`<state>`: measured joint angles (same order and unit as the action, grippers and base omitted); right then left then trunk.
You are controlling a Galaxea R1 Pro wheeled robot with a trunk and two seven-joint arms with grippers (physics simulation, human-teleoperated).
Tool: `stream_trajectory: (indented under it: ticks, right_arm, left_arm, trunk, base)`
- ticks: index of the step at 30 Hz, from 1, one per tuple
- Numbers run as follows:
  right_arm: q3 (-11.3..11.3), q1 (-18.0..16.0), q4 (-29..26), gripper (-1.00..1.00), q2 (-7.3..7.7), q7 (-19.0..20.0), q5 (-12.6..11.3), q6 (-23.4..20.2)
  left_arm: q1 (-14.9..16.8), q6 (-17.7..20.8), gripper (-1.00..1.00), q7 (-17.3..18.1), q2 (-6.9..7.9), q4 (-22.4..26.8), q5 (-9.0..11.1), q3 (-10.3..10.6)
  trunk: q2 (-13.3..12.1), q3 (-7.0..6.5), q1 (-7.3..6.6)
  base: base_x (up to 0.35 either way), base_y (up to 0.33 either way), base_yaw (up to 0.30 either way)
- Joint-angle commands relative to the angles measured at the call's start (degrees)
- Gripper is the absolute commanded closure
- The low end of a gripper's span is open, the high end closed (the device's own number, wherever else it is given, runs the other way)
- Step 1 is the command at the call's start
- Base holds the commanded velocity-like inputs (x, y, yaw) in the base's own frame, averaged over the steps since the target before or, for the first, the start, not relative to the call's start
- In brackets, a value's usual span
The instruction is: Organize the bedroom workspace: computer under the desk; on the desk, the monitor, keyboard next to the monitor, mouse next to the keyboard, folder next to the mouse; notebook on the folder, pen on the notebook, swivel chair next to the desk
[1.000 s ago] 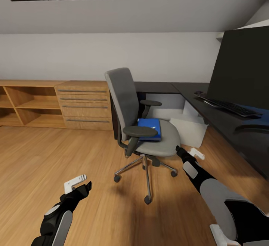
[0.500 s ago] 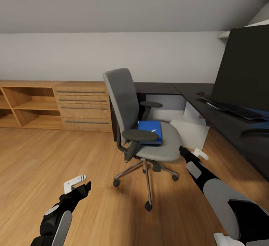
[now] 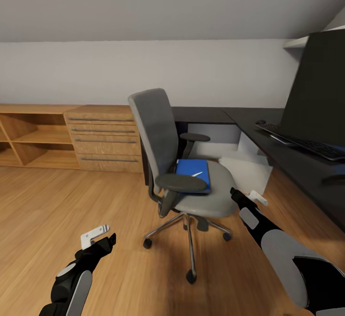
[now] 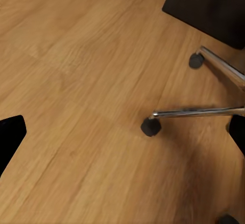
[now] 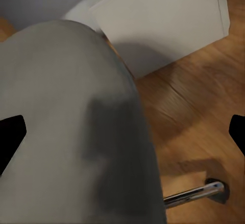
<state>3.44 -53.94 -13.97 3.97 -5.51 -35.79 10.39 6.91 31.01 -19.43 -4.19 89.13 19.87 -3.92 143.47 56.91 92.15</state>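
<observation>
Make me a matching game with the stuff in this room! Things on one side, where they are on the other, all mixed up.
Things:
1. folder
2. keyboard
3. computer
4. left gripper

Places:
A. under the desk
B. above the wood floor
C. on the swivel chair seat
D. on the desk

Pairs: 1-C, 2-D, 3-A, 4-B

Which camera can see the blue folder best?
The head view: the blue folder lies flat on the swivel chair seat, partly behind an armrest. The right wrist view catches the grey seat edge; the left wrist view catches chrome legs and wheels.
</observation>
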Motion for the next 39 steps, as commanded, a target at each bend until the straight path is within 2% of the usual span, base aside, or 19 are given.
stream_trajectory:
  ticks: [1, 3, 4, 8, 12, 14, 20, 35, 37, 39]
  right_arm:
    - [0.1, 0.0, 0.0, -1.00, -0.01, 0.0, -0.3, 0.1]
    - [0.3, 0.0, 0.0, -1.00, -0.01, 0.0, -0.8, 0.1]
    - [0.4, 0.0, 0.0, -1.00, -0.01, 0.0, -1.9, 0.1]
    - [0.4, 0.0, 0.0, -1.00, 0.14, 0.0, -3.5, 0.1]
    - [0.5, 0.0, 0.1, -1.00, 0.16, 0.0, -3.8, -0.1]
    - [0.5, 0.0, 0.1, -1.00, 0.22, 0.0, -6.4, -0.9]
    - [0.5, 0.0, 0.1, -1.00, 0.99, 0.0, -9.2, -2.1]
    - [0.5, 0.0, 0.2, -1.00, 1.39, 0.0, -10.1, -2.9]
    - [0.7, 0.0, 0.2, -1.00, 1.41, 0.0, -10.6, -4.2]
    - [1.1, 0.0, 0.2, -1.00, 1.48, 0.0, -12.2, -7.3]
  left_arm:
    - [0.0, 0.2, -1.00, -1.0, -0.03, 0.1, 0.6, -0.1]
    - [0.0, 0.2, -1.00, -2.4, -0.06, 0.1, 0.6, -0.2]
    - [0.0, 0.2, -1.00, -3.2, -0.09, 0.1, 0.6, -0.2]
    - [0.0, 0.2, -1.00, -3.7, -0.12, 0.1, 0.6, -0.2]
    - [0.0, 0.1, -1.00, -3.6, -0.19, 0.1, 0.6, -0.1]
    - [0.0, 0.2, -1.00, -3.5, -0.20, 0.1, 0.6, -0.1]
    - [0.0, 0.2, -1.00, -3.3, -0.15, 0.1, 0.7, -0.1]
    - [0.0, 0.1, -1.00, -3.4, -0.19, 0.1, 0.7, -0.1]
    - [0.0, 0.1, -1.00, -3.4, -0.20, 0.1, 0.7, -0.1]
    - [0.0, 0.1, -1.00, -3.3, -0.17, 0.1, 0.7, -0.1]
  trunk:
    - [0.0, 0.06, 0.01]
    - [0.0, 0.06, 0.01]
    - [0.0, 0.06, 0.01]
    - [0.0, 0.06, 0.01]
    - [0.0, 0.06, 0.01]
    - [0.0, 0.06, 0.01]
    - [0.0, 0.06, 0.01]
    - [0.0, 0.06, 0.01]
    - [0.0, 0.06, 0.01]
    - [0.0, 0.06, 0.01]
  base:
    - [0.177, 0.000, 0.000]
    - [0.115, 0.000, 0.000]
    - [0.238, 0.000, 0.000]
    - [0.206, 0.000, 0.000]
    - [0.153, 0.000, 0.000]
    - [0.090, 0.000, 0.000]
    - [0.205, 0.000, 0.000]
    - [0.135, 0.000, 0.000]
    - [0.024, 0.000, 0.000]
    - [0.011, 0.000, 0.000]
